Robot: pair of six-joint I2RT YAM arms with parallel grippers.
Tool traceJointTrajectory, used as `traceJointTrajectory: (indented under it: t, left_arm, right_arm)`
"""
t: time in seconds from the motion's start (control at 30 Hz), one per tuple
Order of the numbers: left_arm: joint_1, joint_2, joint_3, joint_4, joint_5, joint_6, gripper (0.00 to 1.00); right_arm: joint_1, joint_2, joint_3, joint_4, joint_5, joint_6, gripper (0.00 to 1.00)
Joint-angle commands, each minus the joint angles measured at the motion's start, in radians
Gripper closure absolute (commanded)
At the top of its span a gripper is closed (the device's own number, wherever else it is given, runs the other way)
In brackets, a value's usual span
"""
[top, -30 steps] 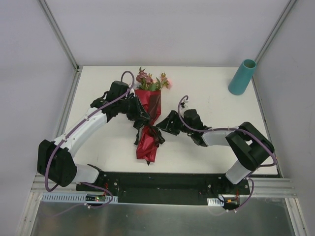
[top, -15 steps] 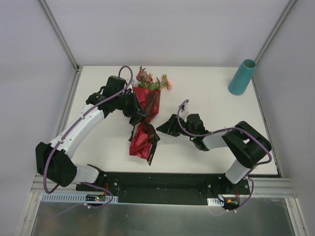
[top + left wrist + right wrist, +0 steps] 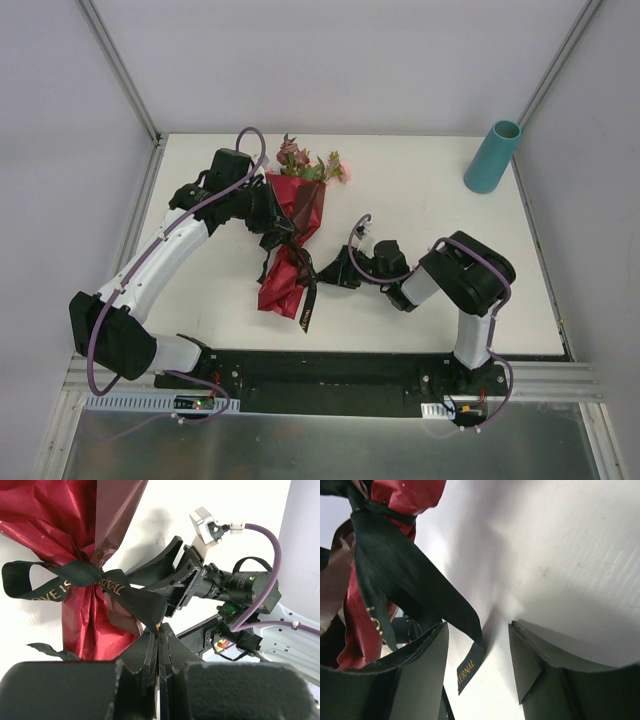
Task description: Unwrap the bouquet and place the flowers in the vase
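Bouquet lies long axis near-to-far, flowers far; vase well right of it. Left gripper pressed together, pinching black ribbon tail. Right gripper spread, ribbon's free end lying between its fingers, bouquet to its left.

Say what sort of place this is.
Probably a robot lab test cell: white table, walls on aluminium posts, left arm and right arm bolted at its near edge, bouquet and vase as props.

A white table sits between pale grey walls, metal posts rising from its back corners; a metal rail lines its near edge.
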Motion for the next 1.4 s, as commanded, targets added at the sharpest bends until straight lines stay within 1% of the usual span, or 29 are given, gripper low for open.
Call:
traceJointTrajectory:
  t: [0.0,0.3,0.4,0.47,0.53,0.67,0.7,0.8,0.93,1.1,1.23,1.3,1.37]
  left_arm:
    - [0.011,-0.013,0.043,-0.006,-0.003,0.019,1.0]
    - [0.013,-0.01,0.043,-0.008,-0.015,0.022,1.0]
    - [0.013,-0.012,0.044,-0.009,-0.018,0.022,1.0]
    - [0.013,-0.012,0.044,-0.011,-0.021,0.024,1.0]
    - [0.013,-0.013,0.04,-0.012,-0.029,0.027,1.0]
    - [0.014,-0.03,0.022,-0.021,-0.049,0.037,1.0]
    - [0.016,-0.035,0.015,-0.021,-0.053,0.04,1.0]
    - [0.023,-0.055,-0.009,-0.032,-0.069,0.054,1.0]
    - [0.043,-0.095,-0.069,-0.054,-0.141,0.062,1.0]
    - [0.069,-0.127,-0.115,-0.086,-0.222,0.065,1.0]
    - [0.097,-0.136,-0.15,-0.092,-0.26,0.06,1.0]
    - [0.117,-0.135,-0.167,-0.092,-0.271,0.059,1.0]
    - [0.137,-0.136,-0.181,-0.092,-0.292,0.057,1.0]
  right_arm:
    - [0.02,0.052,0.025,0.177,-0.065,0.02,0.42]
    - [0.067,0.108,0.074,0.182,-0.056,0.018,0.41]
    - [0.069,0.126,0.077,0.194,-0.045,0.026,0.47]
    - [0.069,0.132,0.066,0.21,-0.026,0.029,0.54]
    - [0.068,0.131,0.057,0.211,-0.01,0.029,0.63]
    - [0.061,0.112,0.025,0.211,0.048,0.026,0.93]
    - [0.058,0.103,0.01,0.211,0.074,0.028,0.99]
    - [0.023,0.068,-0.043,0.211,0.149,0.069,1.0]
    - [-0.044,0.007,-0.103,0.179,0.232,0.146,1.0]
    - [-0.064,-0.105,-0.095,-0.08,0.338,0.129,1.0]
    - [-0.086,-0.2,-0.11,-0.204,0.404,0.135,1.0]
    - [-0.11,-0.272,-0.112,-0.317,0.451,0.138,1.0]
    - [-0.136,-0.369,-0.103,-0.471,0.525,0.126,1.0]
